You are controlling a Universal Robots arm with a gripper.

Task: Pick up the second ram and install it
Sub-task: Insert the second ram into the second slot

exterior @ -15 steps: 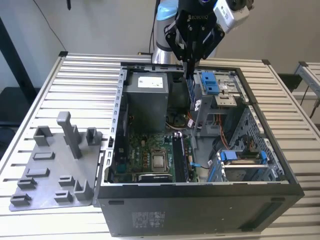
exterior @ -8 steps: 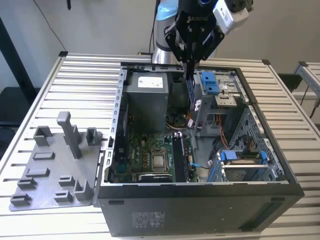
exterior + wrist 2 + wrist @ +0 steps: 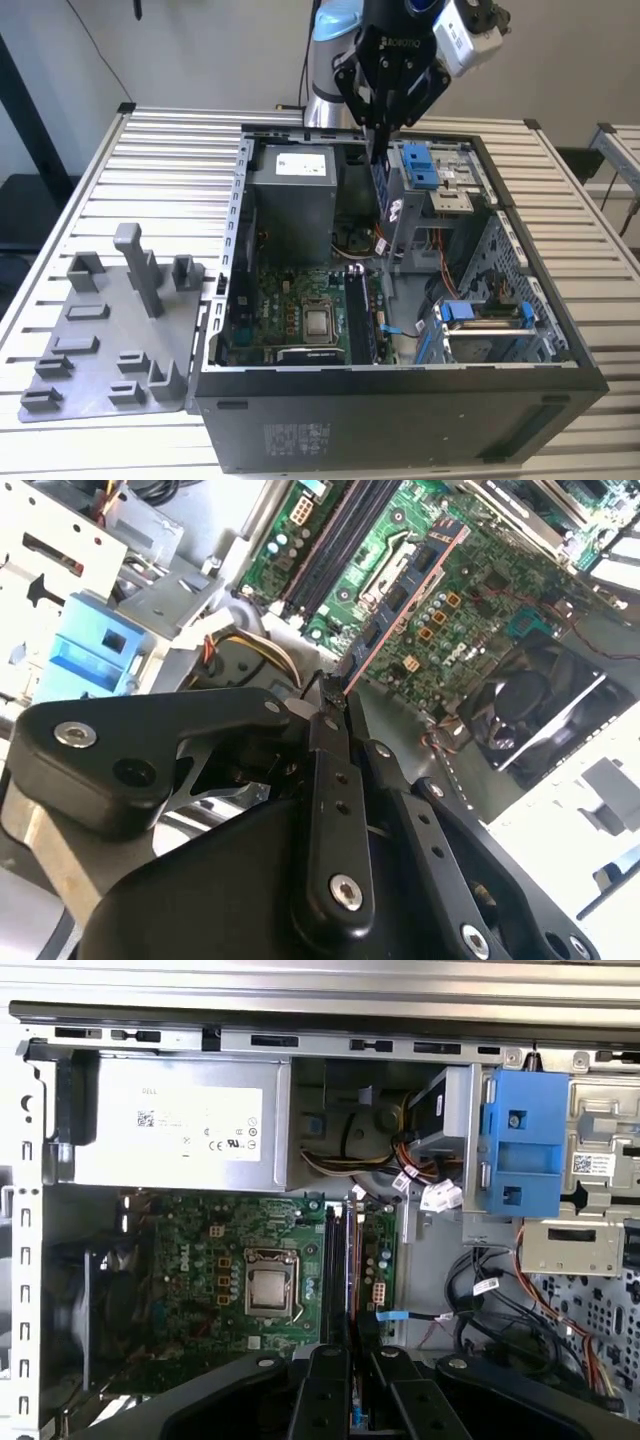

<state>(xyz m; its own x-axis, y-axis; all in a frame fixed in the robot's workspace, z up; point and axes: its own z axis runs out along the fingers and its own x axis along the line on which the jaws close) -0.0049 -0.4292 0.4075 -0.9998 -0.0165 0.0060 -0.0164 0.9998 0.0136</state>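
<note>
Second ram (image 3: 400,605) hangs on edge, pinched tight by the gripper (image 3: 380,145), up over the open computer case (image 3: 400,385), above the motherboard (image 3: 200,1260) and its memory slots (image 3: 340,1260), not seated. Grey tray (image 3: 100,340) lies outside the case, on the exterior view's left.

The gripper (image 3: 377,140) holds the second ram (image 3: 379,188) over the computer case (image 3: 400,410), with the tray (image 3: 100,345) on the worktop (image 3: 170,170) at the exterior view's left.
</note>
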